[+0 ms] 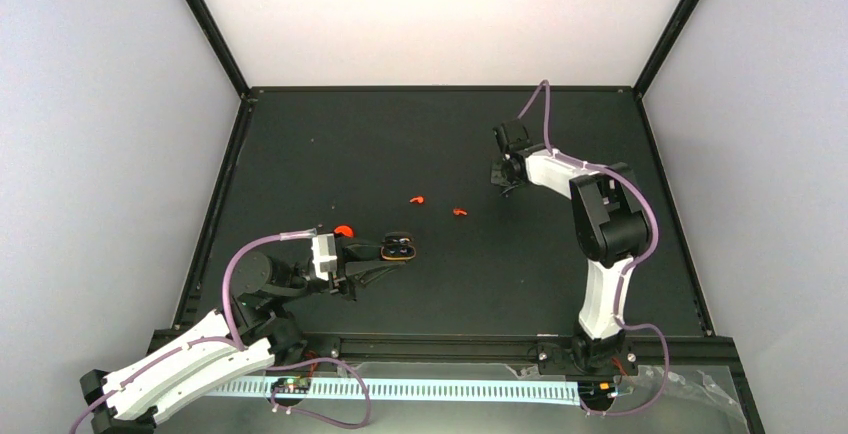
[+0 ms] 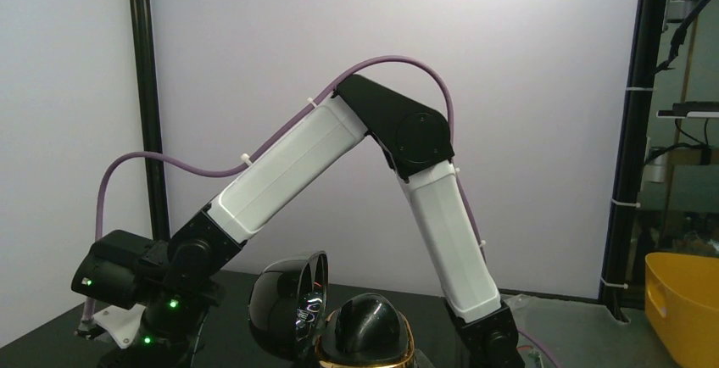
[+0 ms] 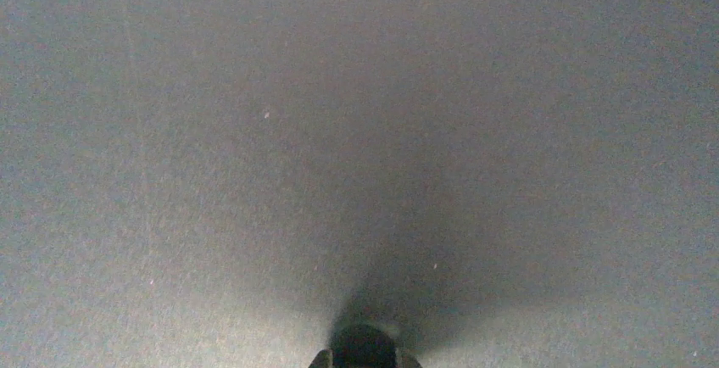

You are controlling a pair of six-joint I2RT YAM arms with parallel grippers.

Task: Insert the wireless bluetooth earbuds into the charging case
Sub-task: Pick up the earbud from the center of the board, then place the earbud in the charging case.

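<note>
Stage: early; no earbud seated. Grips case (image 1: pixel 397 247) near left of counter (image 1: pixel 560 284), lid open, left jaws apparently pinching it. Shows both earbuds (image 1: pixel 418 199) loose on counter just beyond case, side by side, not touching. Places right jaws far right, low over bare counter, away from both earbuds; cannot tell whether spread or pressed together. Remaining: lift each earbud; seat each in case.

Nothing legible in any view. No lettering, brand mark or number can be read on the charging case (image 1: pixel 397 248), the left arm (image 1: pixel 190 359), the right arm (image 1: pixel 600 219) or the table (image 1: pixel 300 134).
</note>
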